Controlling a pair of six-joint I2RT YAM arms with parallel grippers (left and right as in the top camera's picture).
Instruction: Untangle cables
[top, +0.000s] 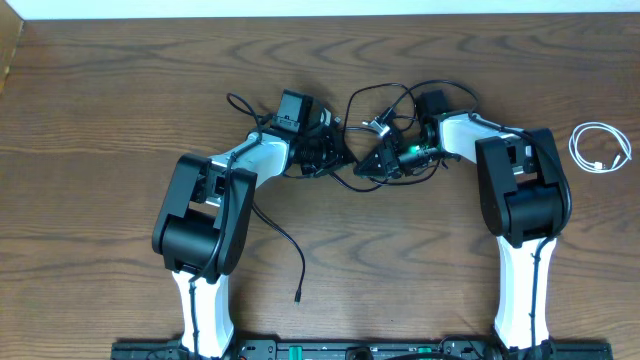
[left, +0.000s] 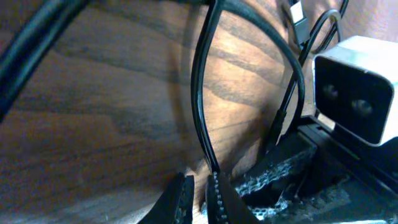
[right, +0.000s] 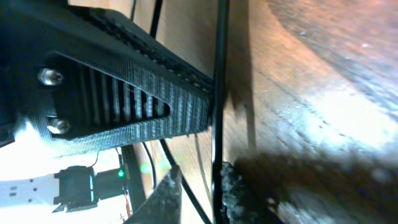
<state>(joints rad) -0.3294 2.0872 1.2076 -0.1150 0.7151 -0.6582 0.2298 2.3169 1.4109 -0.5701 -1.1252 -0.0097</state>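
While the left gripper (left: 199, 194) clamps a black cable (left: 200, 93) running ahead of it, the right gripper (right: 199, 190) straddles a second black cable (right: 219, 74); whether it grips cannot be told.

1 white cable (top: 600, 148), maybe 2 black cables (top: 290, 240)

The dark, wood-grained bench (top: 100, 120) carries a knot of black cables (top: 352, 100) near its far middle. One strand trails toward the near edge and ends in a small plug (top: 298, 297). A coiled white cable (top: 574, 148) lies well apart at the right.
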